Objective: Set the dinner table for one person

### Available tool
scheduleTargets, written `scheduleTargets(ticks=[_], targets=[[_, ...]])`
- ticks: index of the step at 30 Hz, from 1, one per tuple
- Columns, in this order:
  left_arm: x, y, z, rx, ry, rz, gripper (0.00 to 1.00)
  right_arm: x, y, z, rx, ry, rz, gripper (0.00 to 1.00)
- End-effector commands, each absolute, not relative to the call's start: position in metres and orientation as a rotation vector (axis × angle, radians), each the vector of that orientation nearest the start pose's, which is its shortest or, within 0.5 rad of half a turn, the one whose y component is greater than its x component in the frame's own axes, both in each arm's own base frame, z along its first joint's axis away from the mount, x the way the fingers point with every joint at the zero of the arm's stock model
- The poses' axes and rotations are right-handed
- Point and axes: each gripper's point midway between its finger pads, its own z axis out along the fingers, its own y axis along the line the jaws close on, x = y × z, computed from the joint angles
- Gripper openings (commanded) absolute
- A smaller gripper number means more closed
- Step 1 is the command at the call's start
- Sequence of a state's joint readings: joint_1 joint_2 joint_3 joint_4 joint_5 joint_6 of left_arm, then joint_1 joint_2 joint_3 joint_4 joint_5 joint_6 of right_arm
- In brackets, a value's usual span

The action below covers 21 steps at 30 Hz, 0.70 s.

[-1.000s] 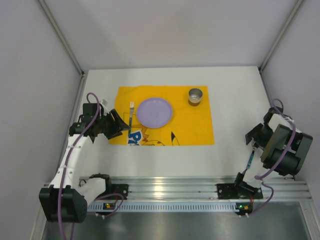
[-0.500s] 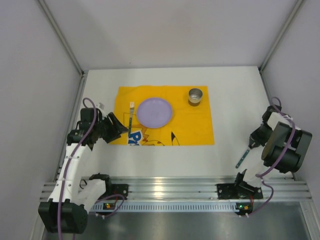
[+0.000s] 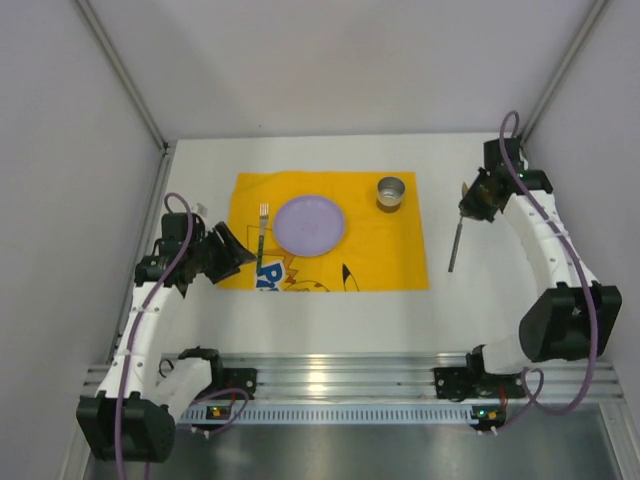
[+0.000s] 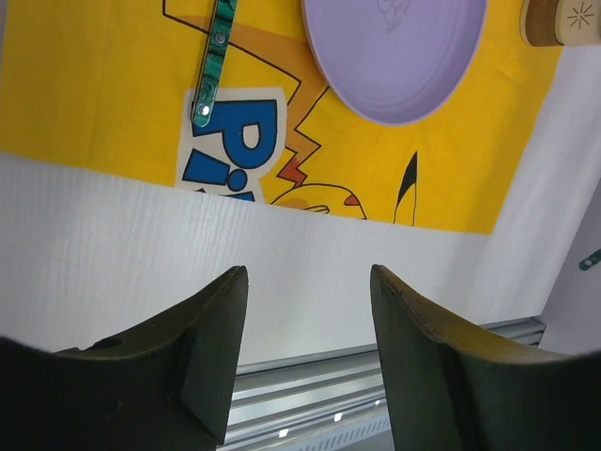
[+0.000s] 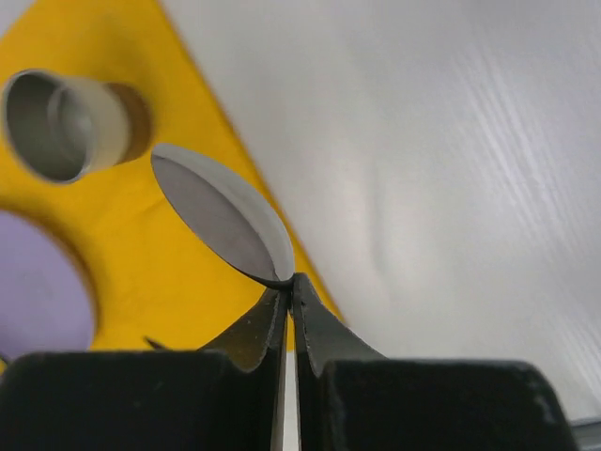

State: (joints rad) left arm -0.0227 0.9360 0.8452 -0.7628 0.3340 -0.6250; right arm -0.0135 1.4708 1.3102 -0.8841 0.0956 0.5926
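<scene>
On the white dinner table (image 3: pixel 330 315) lies a yellow printed mat (image 3: pixel 390 250) carrying a purple plate (image 3: pixel 310 224), a green-handled fork (image 3: pixel 262 228) to the plate's left and a metal cup (image 3: pixel 391 192) at its far right corner. My right gripper (image 3: pixel 468 205) is shut on a spoon (image 3: pixel 455 248) just off the mat's right edge. In the right wrist view the spoon's bowl (image 5: pixel 221 216) pokes out past the closed gripper (image 5: pixel 291 282), over the mat's edge near the cup (image 5: pixel 66 122). My left gripper (image 3: pixel 232 252) hovers open and empty by the mat's left edge.
Grey walls close in the table on three sides. An aluminium rail (image 3: pixel 340 375) with the arm bases runs along the near edge. The left wrist view shows the fork (image 4: pixel 214 61), the plate (image 4: pixel 394 47) and the open gripper (image 4: pixel 308 272) over bare table.
My right gripper has closed on the spoon and carried it from the near right corner up to the mat's right edge. The left arm has barely moved.
</scene>
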Motion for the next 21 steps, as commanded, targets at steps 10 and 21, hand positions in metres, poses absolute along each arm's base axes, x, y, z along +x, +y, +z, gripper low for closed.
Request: scheduleTargets(ticks=[10, 21], targets=[[0.255, -0.081, 0.193, -0.484, 2.330, -0.650, 0.61, 0.347, 0.225, 0.218, 0.340, 2.575, 0.373, 0.00], [0.239, -0.078, 0.214, -0.432, 2.334, -0.615, 0.61, 0.398, 0.268, 0.129, 0.342, 2.690, 0.213, 0.00]])
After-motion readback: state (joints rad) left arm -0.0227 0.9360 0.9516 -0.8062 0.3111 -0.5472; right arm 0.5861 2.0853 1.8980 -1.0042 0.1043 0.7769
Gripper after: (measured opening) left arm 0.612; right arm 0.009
